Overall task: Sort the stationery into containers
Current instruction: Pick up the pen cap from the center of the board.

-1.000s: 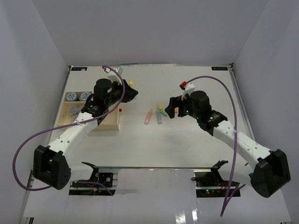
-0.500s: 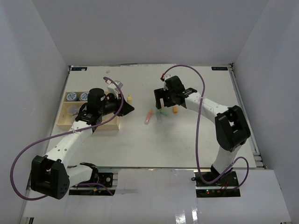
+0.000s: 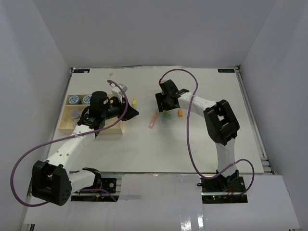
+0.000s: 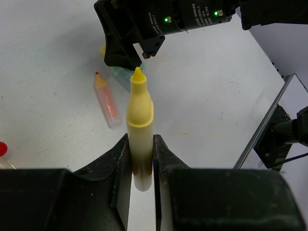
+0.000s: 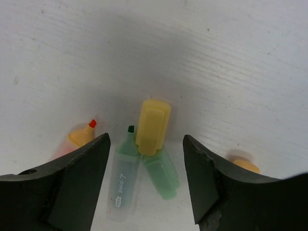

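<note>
The tray (image 3: 65, 126) is seen at the left side of the table (image 3: 202, 144). Two blue-lidded jars (image 3: 73, 99) are set in its far compartments, side by side.

Just past the tray's right wall, the left gripper (image 3: 130, 111) is clamped on a yellow marker (image 3: 134, 102). In the left wrist view the marker (image 4: 139, 120) is pinched at its lower body between the two fingers of that gripper (image 4: 140, 144), with its uncapped tip pointed away from the wrist.

Further right of the tray, a small cluster of stationery is spread on the table. The pink marker (image 3: 153, 119) is the piece nearest the tray. It is shown red-tipped in the left wrist view (image 4: 107, 100). Beyond it lies the green marker (image 3: 167, 117), and the orange cap (image 3: 180, 113) is farthest from the tray.

The right gripper (image 3: 165, 107) is lowered over this cluster. In its wrist view the jaws of the gripper (image 5: 145, 139) are held apart with nothing gripped. Between them are framed a yellow cap (image 5: 151, 126), the green marker (image 5: 124, 180) and a green cap (image 5: 163, 175), with the yellow cap resting on the green pieces. The pink marker (image 5: 82, 136) is left outside the finger on the tray's side, and the orange cap (image 5: 243, 165) outside the other.
</note>
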Available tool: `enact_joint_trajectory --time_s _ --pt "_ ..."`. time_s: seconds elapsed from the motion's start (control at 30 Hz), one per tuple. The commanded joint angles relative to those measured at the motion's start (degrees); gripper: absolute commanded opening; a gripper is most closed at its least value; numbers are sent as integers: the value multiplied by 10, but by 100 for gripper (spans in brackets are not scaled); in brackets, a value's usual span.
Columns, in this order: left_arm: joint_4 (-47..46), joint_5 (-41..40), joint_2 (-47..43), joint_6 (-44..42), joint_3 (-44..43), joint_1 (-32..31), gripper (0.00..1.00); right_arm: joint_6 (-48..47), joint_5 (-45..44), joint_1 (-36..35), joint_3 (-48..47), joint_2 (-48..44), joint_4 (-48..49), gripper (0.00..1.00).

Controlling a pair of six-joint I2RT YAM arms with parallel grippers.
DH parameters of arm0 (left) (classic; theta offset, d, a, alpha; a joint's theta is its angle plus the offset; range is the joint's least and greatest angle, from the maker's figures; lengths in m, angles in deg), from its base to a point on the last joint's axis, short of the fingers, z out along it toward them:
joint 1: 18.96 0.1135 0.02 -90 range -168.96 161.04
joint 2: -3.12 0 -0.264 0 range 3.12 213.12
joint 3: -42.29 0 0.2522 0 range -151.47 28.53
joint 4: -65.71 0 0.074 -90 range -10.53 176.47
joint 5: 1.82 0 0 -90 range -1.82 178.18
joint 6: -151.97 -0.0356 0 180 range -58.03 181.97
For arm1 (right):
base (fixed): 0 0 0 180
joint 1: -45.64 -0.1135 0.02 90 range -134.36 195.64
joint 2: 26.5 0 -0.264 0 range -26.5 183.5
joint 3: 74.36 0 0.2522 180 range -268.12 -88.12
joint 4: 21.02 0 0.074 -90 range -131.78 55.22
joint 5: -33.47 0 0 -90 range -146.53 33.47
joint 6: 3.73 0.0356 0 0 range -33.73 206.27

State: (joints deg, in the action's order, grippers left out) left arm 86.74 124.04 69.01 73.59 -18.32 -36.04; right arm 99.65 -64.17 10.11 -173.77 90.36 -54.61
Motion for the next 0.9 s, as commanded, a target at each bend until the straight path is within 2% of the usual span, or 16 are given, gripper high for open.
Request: enact_joint_trajectory --time_s 0.0,0.43,0.47,0.87 --pt "-12 13 -11 -7 2 1 20 15 -38 -5 -33 11 8 66" --pt "-11 17 -11 -6 1 1 21 32 -59 -7 -58 58 8 55" --pt "-11 18 -11 -7 1 1 22 33 -60 -7 -59 60 8 52" --pt "-10 18 -10 -9 1 1 22 45 -73 -7 -62 75 4 44"
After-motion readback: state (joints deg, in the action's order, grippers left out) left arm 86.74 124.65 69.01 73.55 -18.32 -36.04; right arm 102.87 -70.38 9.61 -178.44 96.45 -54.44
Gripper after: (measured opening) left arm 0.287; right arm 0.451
